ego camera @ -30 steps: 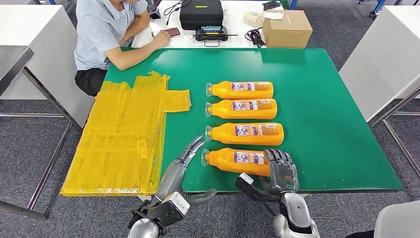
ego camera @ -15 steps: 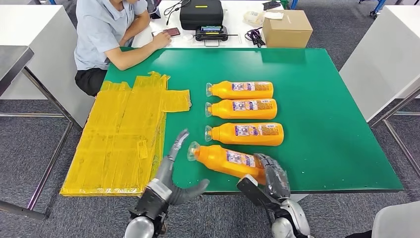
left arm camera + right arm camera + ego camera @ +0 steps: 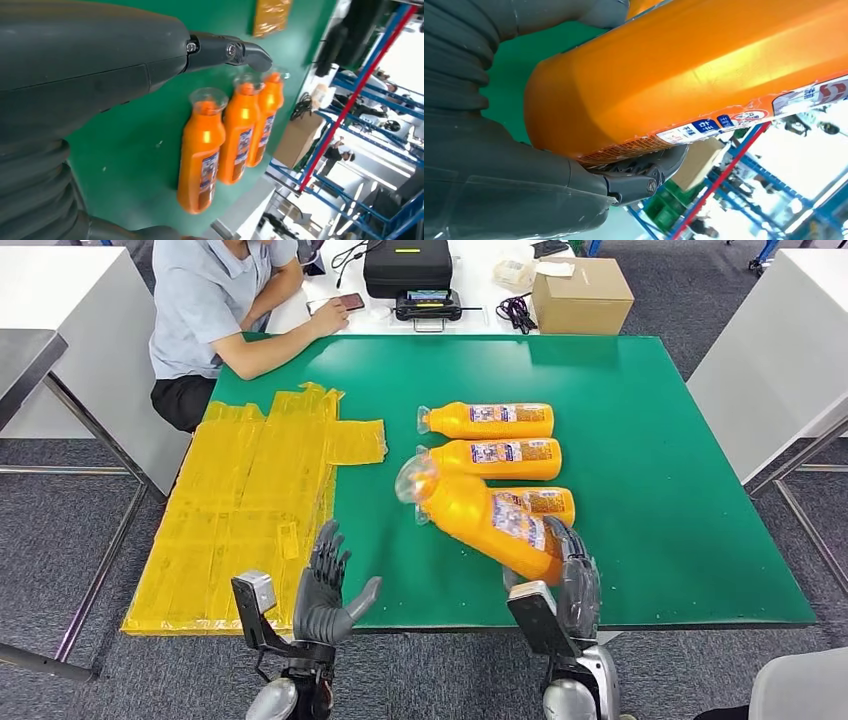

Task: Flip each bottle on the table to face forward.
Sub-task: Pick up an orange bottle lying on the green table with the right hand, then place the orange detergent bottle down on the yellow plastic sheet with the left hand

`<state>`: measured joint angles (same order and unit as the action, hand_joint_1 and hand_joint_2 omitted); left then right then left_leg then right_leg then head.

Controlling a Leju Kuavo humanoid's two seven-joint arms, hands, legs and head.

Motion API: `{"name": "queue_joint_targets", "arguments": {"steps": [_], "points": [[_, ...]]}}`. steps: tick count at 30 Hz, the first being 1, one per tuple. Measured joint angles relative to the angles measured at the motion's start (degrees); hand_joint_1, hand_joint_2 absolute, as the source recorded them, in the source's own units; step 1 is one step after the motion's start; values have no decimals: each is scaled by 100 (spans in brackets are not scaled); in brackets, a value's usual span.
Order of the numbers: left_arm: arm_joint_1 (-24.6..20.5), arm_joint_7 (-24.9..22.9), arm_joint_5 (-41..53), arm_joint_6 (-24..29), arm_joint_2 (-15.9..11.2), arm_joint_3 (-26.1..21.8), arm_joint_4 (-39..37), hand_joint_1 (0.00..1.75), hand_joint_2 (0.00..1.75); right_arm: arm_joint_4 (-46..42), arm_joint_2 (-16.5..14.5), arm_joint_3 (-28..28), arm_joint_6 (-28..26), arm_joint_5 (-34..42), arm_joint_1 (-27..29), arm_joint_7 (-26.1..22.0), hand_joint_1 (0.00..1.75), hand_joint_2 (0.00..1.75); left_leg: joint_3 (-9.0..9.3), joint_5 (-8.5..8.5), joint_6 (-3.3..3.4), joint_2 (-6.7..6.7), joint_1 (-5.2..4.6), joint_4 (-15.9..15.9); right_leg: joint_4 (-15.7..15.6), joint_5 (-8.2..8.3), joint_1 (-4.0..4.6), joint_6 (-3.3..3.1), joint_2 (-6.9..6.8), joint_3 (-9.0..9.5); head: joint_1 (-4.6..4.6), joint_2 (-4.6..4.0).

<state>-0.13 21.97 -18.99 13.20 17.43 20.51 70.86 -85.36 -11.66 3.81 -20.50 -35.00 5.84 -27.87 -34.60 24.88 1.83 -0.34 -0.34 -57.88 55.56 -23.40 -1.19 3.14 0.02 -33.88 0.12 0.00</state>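
Note:
My right hand (image 3: pixel 570 585) grips the base of an orange bottle (image 3: pixel 490 520) and holds it off the green table (image 3: pixel 680 540), tilted, with its clear cap up and to the far left. In the right wrist view the bottle (image 3: pixel 704 70) lies across my fingers (image 3: pixel 634 182). Three more orange bottles lie on their sides with caps to the left: the far one (image 3: pixel 490 420), the middle one (image 3: pixel 497 457), and a near one (image 3: pixel 548 502) partly hidden behind the held bottle. My left hand (image 3: pixel 325 590) is open at the table's front edge, fingers spread, holding nothing.
A yellow plastic sheet (image 3: pixel 250 510) covers the table's left side and hangs over its edge. A person (image 3: pixel 215 300) sits at the far left corner with an arm on the table. A black case (image 3: pixel 405 265) and a cardboard box (image 3: pixel 580 295) stand behind the table.
My right hand has lifted the nearest bottle off the table and tipped its cap upward. My left hand has drawn back from the bottle's cap to the front edge and stayed open.

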Motion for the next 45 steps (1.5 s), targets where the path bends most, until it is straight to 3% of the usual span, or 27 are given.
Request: {"name": "queue_joint_targets", "arguments": {"steps": [4,9,20,43,45], "points": [[-137,88,-393,-44,-115,391,-231,0,175,458,283,386,-142,460,-155,-72,175,175,-1,0,0,0,1,0,1,0,1,0,0,-1,-1,0],[-277,114,-572,-241,-260,839,-295,0,175,942,544,849,175,632,-381,-56,175,175,-2,0,0,0,3,0,1,0,2,0,0,-1,0,0],[-457,271,-639,-438,-405,1338,-328,0,175,1679,743,1522,335,566,-802,-24,175,175,-7,-1,0,-11,2,0,1,0,1,1,-2,-3,2,0],[-640,556,-972,-202,-409,1357,-428,2,175,1722,786,2555,411,691,-953,-110,175,175,-8,-1,0,-14,3,0,2,-1,2,1,-2,-4,2,0],[-658,694,-874,-38,-408,1360,-425,89,175,1714,794,2620,428,722,-955,-87,175,175,-8,-1,0,-14,3,0,2,-1,2,1,-2,-4,2,0]]}}
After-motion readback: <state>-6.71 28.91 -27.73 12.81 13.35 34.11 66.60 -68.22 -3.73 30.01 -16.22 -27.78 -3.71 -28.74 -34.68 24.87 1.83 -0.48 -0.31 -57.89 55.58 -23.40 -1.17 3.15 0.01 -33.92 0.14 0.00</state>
